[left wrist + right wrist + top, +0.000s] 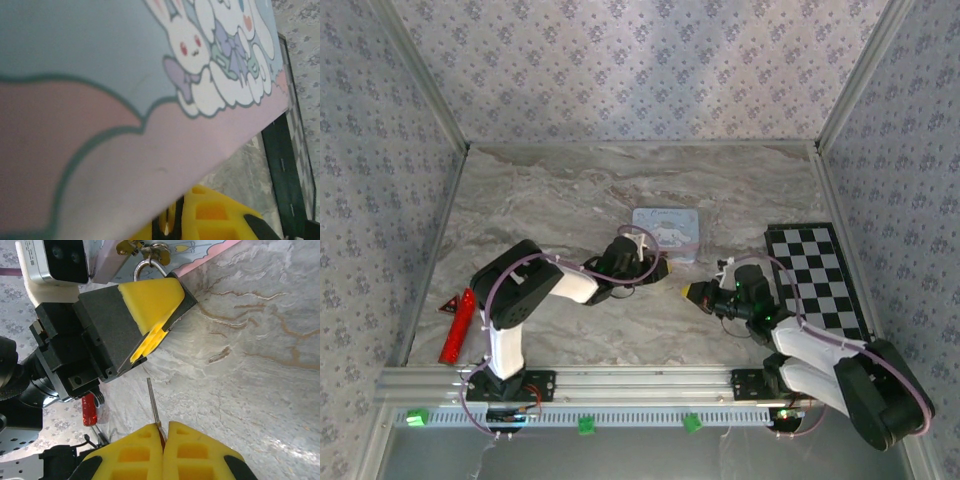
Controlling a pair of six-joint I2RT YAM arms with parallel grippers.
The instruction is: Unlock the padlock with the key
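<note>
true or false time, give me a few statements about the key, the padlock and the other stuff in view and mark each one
1. The right gripper is shut on the key. True.
2. The key is already inside the padlock. False: its blade tip is in open air, apart from the left gripper, which holds the padlock with the shackle sticking out.
3. The bunny tin sits just beyond the left gripper. True.
4. The checkered mat lies on the left. False: it lies at the right edge.
</note>
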